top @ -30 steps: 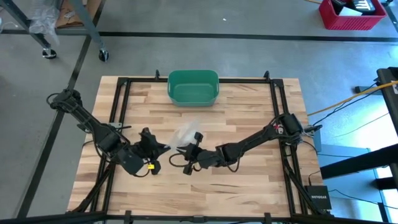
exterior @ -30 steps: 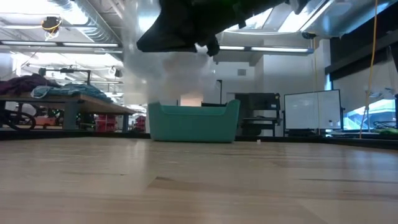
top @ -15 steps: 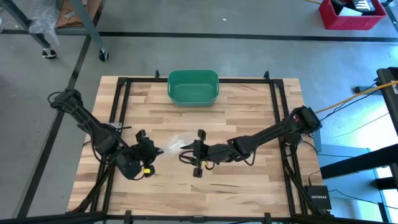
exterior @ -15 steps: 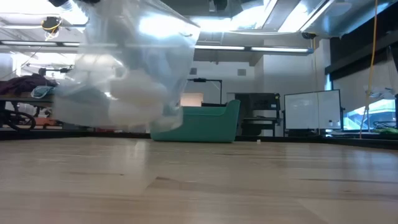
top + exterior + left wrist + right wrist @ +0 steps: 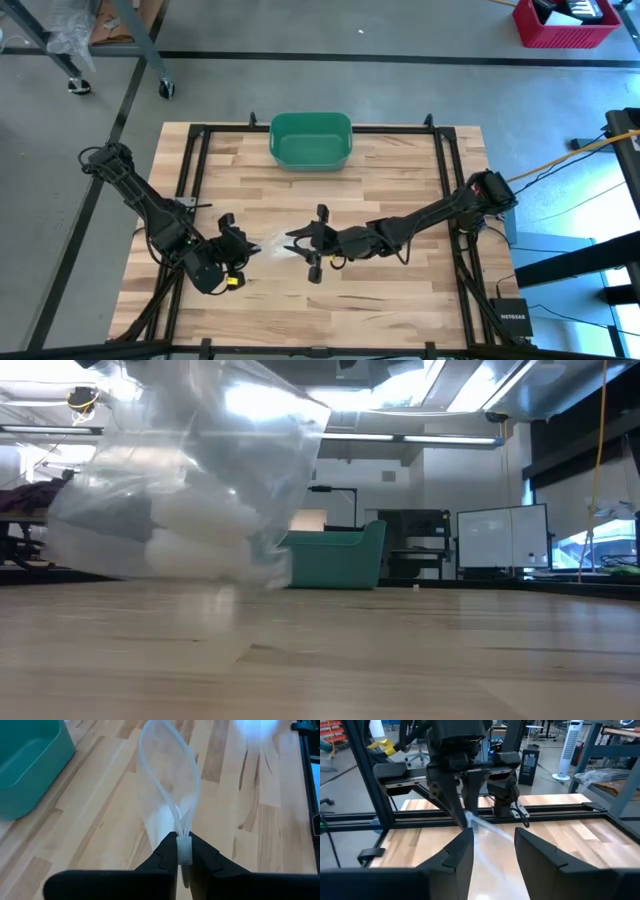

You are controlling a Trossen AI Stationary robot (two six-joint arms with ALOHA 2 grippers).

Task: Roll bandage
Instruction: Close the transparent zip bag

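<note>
The left hand [image 5: 183, 851] is pinching the edge of a clear plastic bag [image 5: 167, 795] holding white bandage [image 5: 195, 540] low over the counter [image 5: 400, 290]. The right hand [image 5: 492, 847] is standing open just beside it, fingers apart, gripping nothing.

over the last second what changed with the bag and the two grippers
The right gripper let go of the clear bag and its fingers now stand open. The bag sank toward the table, hanging from the left gripper, which stayed shut on its edge. The green bin did not move.
</note>
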